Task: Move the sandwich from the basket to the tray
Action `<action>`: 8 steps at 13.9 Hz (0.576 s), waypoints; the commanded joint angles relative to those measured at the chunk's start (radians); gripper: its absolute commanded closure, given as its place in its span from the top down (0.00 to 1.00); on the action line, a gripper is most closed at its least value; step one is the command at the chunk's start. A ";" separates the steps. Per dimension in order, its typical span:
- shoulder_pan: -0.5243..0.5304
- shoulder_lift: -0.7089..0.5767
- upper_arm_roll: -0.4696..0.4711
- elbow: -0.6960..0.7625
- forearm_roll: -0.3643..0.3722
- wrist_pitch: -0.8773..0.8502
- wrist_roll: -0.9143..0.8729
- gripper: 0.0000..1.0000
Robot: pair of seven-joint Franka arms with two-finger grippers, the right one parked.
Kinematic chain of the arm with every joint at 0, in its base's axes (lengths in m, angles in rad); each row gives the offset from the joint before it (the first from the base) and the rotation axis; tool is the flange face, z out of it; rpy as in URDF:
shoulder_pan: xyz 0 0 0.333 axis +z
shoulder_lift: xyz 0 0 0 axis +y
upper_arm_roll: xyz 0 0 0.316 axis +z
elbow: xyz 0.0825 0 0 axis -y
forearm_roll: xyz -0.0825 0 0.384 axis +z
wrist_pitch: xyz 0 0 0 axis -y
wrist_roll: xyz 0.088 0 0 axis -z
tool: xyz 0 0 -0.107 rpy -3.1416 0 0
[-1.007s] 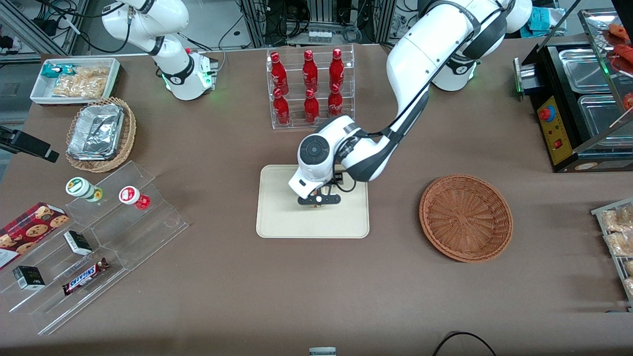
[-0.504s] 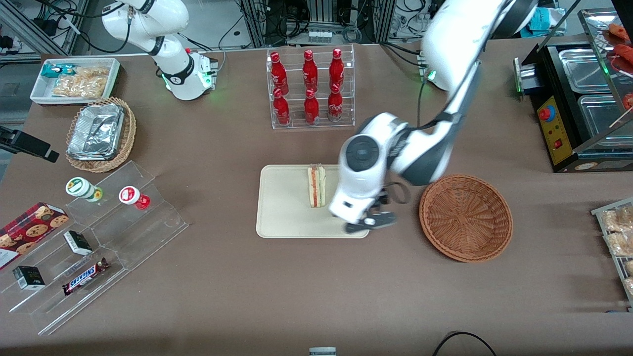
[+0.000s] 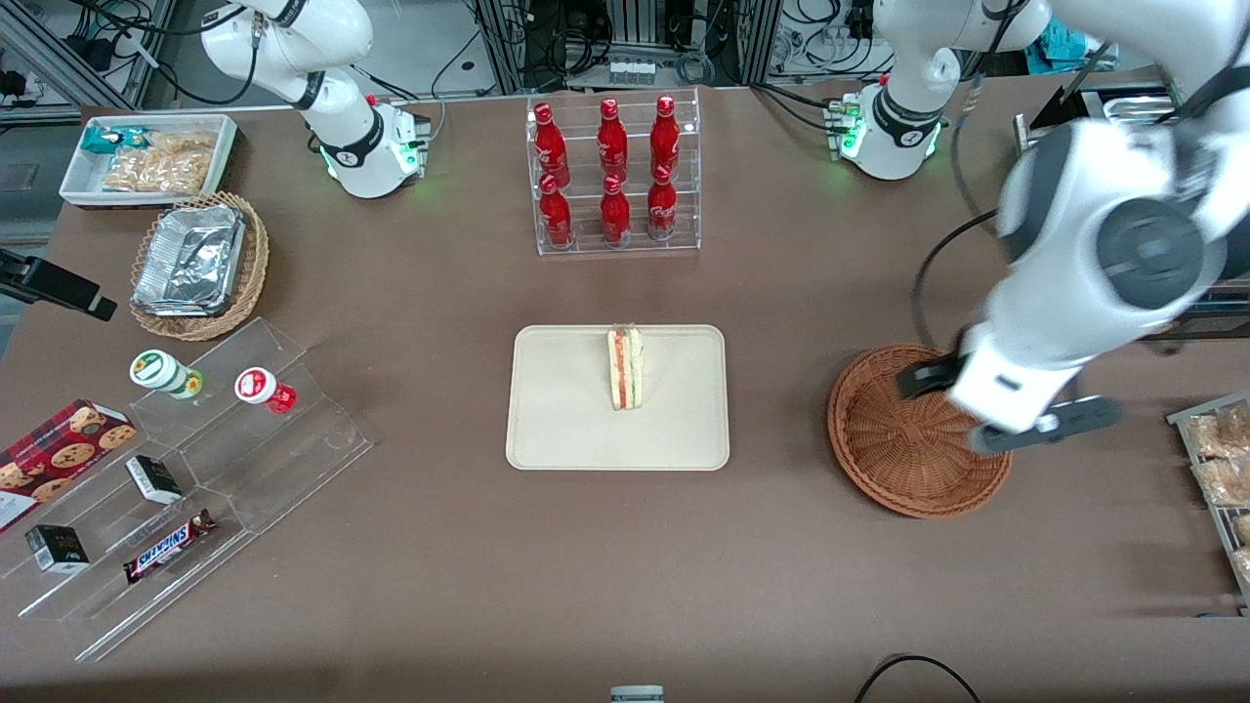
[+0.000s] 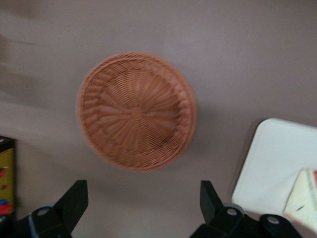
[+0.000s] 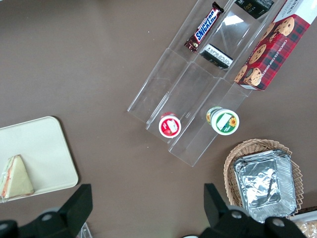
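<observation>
Brown cloth covers the whole bench (image 3: pixel 410 547), and there is a wide bare stretch of it between the flat cream rectangular plastic tray (image 3: pixel 562 430) and the round reddish-brown woven wicker basket (image 3: pixel 903 459), with more open cloth from both of them to the bench edge nearest the front camera. The tray's low rounded rim is unobstructed on all four sides. The basket sits well apart from the tray, toward the working arm's end of the bench, and nothing lies in it.

The left arm's black two-finger gripper (image 3: pixel 1006 405) hangs above the basket's rim on the side toward the working arm's end; its fingers (image 4: pixel 74 201) are spread wide with nothing between them, and the wrist view looks straight down past them onto the woven bowl.

The small triangular wrapped sandwich wedge (image 3: pixel 625 368) lies on the tray, near the rim that is farther from the front camera, touching nothing else. Its cut face shows pale white bread with red-orange and green filling stripes running lengthwise. From the parked arm's wrist it shows as a flat pale triangle.

Farther from the camera than the tray stands a clear acrylic rack of red bottles (image 3: pixel 611 176), well apart from the tray.
</observation>
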 commanded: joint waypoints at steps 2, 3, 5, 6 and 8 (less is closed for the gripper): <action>0.148 -0.104 -0.009 -0.027 -0.004 -0.106 0.271 1.00; 0.189 -0.120 -0.009 -0.027 -0.005 -0.132 0.331 1.00; 0.194 -0.128 -0.010 -0.002 0.010 -0.162 0.335 1.00; 0.188 -0.127 -0.018 0.020 0.025 -0.183 0.335 1.00; 0.160 -0.125 -0.040 0.042 0.027 -0.200 0.332 1.00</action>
